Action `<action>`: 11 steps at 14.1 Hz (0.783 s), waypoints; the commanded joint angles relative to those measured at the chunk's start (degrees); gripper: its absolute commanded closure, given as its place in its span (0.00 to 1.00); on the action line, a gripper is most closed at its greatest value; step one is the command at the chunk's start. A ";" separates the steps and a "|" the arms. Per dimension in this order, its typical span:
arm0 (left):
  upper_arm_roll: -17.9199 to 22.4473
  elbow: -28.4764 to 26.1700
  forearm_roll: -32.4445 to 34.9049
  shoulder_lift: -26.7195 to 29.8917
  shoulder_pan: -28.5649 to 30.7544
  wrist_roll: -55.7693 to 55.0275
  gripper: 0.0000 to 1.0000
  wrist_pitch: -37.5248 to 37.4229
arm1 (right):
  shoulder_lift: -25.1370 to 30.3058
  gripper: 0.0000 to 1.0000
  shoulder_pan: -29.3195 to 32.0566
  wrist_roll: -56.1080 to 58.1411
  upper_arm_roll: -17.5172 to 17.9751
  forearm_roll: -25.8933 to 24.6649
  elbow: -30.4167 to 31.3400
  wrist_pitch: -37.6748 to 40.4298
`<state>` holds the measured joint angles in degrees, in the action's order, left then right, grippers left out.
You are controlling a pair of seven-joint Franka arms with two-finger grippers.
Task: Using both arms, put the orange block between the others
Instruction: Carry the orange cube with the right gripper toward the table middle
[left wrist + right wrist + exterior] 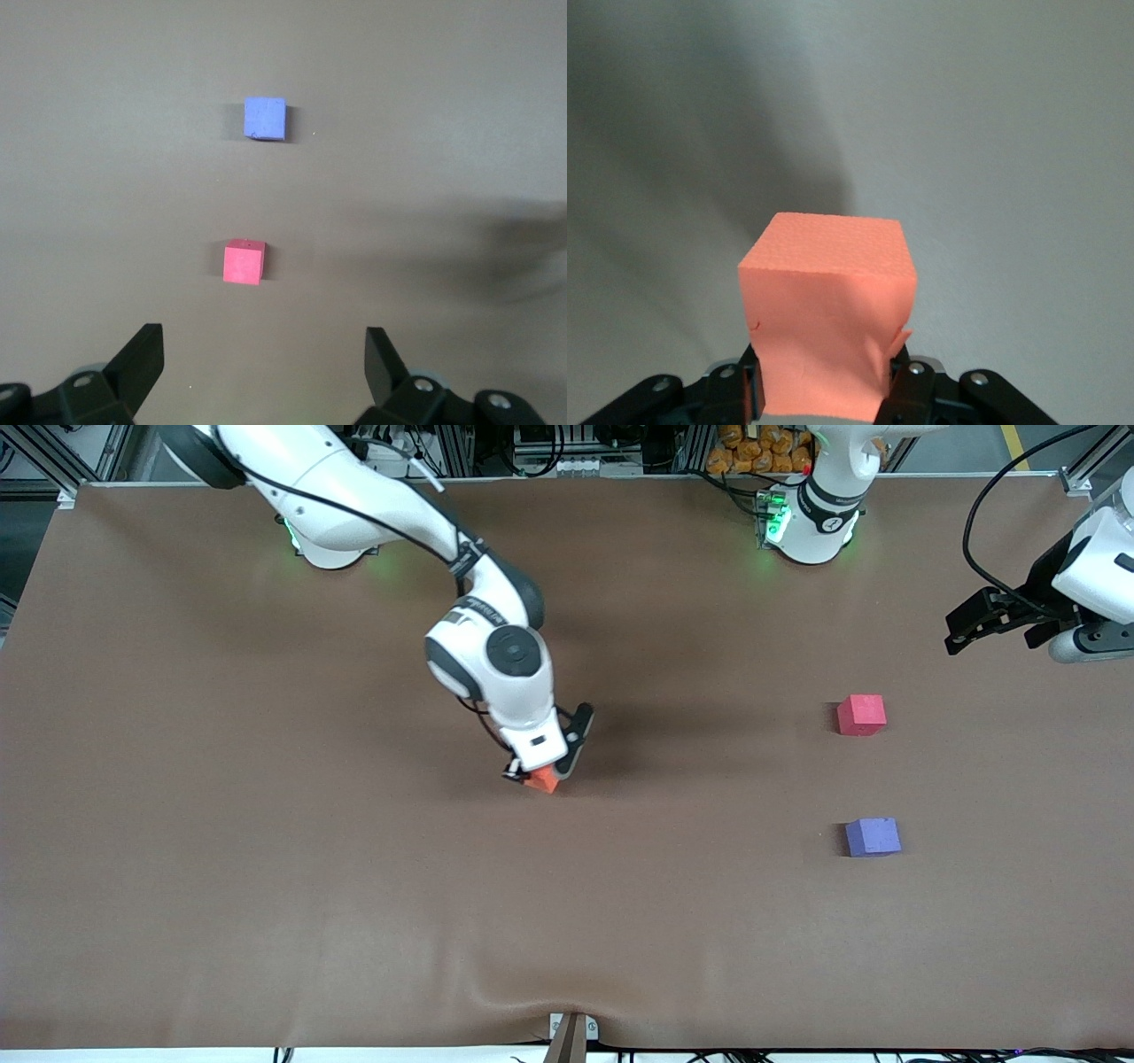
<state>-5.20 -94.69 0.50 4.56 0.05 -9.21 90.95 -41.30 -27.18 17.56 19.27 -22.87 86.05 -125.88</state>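
Note:
The orange block (544, 779) is pinched between the fingers of my right gripper (540, 773), which is shut on it low over the middle of the brown table. In the right wrist view the orange block (826, 305) fills the space between the jaws of the right gripper (824, 394), its foam squeezed in at the sides. The red-pink cube (861, 715) and the purple cube (873, 837) lie apart toward the left arm's end, the purple one nearer the front camera. My left gripper (953, 632) hangs open and empty above the table near the red-pink cube (244, 262), with the purple cube (265, 118) also in its view.
Brown cloth (266, 824) covers the whole table, with a wrinkle by a metal bracket (571, 1035) at the front edge. A bare strip about two cube widths wide lies between the red-pink and purple cubes. Orange clutter (762, 450) sits off the table past the left arm's base.

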 commanded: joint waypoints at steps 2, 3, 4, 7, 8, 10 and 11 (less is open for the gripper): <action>-0.25 1.70 -1.37 -1.22 0.04 0.42 0.00 -0.16 | -3.79 0.71 -2.00 5.36 -0.46 -2.62 -4.39 0.55; -0.25 1.87 -1.37 -1.22 -0.05 0.42 0.00 -0.16 | -4.40 0.66 -2.00 8.52 -0.46 -2.62 -4.83 0.55; -0.25 1.96 -1.37 -1.65 -0.14 0.33 0.00 -0.07 | -5.19 0.54 -2.00 11.59 -0.46 -2.62 -5.62 0.38; -0.34 2.58 -1.29 -2.97 -0.14 0.16 0.00 0.02 | -5.73 0.00 -1.91 17.68 -0.37 -2.44 -6.07 0.29; -0.51 2.58 -1.29 -2.98 -0.14 0.42 0.00 0.02 | -5.47 0.00 -1.91 18.12 -0.37 -2.36 -6.24 0.46; -0.51 2.58 -1.37 -2.89 -0.14 0.68 0.00 -0.07 | -4.42 0.00 -1.74 18.30 -0.11 -1.92 -6.77 0.99; -0.86 2.58 -1.37 -2.89 -0.40 0.68 0.00 -0.07 | -3.45 0.00 -1.39 18.30 0.07 -1.57 -6.77 1.08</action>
<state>-5.64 -93.57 -0.07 2.14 -0.14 -9.21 91.18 -45.80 -28.87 34.71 18.85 -24.02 80.59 -125.84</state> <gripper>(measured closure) 0.000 0.000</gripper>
